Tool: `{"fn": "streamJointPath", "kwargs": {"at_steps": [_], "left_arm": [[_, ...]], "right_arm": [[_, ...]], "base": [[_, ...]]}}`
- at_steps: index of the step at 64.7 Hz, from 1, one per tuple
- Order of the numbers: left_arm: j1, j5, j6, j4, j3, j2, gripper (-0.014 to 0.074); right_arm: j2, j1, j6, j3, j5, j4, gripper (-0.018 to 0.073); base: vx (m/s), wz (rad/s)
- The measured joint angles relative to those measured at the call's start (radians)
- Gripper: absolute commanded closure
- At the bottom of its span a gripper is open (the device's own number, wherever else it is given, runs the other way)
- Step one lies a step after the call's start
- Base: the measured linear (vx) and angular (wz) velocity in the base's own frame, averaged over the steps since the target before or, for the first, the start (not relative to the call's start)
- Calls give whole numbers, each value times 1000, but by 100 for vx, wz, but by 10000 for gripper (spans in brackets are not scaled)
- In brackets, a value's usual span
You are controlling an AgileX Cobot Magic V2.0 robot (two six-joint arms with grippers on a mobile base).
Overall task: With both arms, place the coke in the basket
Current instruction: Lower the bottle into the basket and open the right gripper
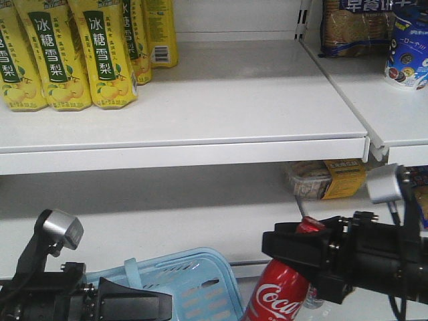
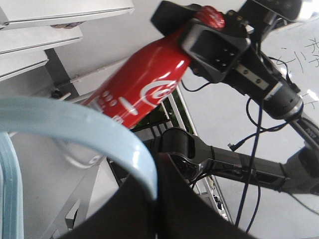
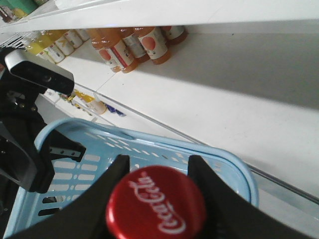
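The coke (image 1: 281, 294) is a red bottle with white script, hanging tilted just right of the basket (image 1: 194, 284). My right gripper (image 1: 304, 249) is shut on its neck below the red cap (image 3: 156, 204). In the right wrist view the black fingers (image 3: 112, 179) flank the cap, above the pale blue basket's slotted wall (image 3: 149, 144). My left gripper (image 2: 158, 199) is shut on the basket's blue handle (image 2: 99, 132). From the left wrist view the coke (image 2: 144, 84) slants above that handle, held by the right gripper (image 2: 214, 45). The bottle's base is in view there.
Yellow-labelled bottles (image 1: 67, 53) stand on the upper shelf at the left. Biscuit packs (image 1: 354, 27) and a blue cup (image 1: 406, 60) sit at the right. The shelf edge (image 1: 200, 150) juts out above both arms. A snack box (image 1: 328, 177) lies under it.
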Motion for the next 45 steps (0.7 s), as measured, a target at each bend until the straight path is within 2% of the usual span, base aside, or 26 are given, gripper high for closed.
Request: {"fn": "streamJointPath", "kwargs": {"at_steps": [10, 15, 22, 31, 45], "left_arm": [[0, 0, 0, 0, 0, 0, 603], [0, 0, 0, 0, 0, 0, 603], [0, 0, 0, 0, 0, 0, 603], [0, 0, 0, 0, 0, 0, 603], [0, 0, 0, 0, 0, 0, 603]], "right_arm": [[104, 190, -135, -2, -125, 74, 562], [146, 279, -163, -14, -224, 78, 562], [206, 363, -176, -53, -341, 85, 562], [296, 425, -180, -129, -378, 104, 562], [408, 439, -181, -174, -388, 110, 554]], "base": [[0, 0], [0, 0], [0, 0], [0, 0], [0, 0]]}}
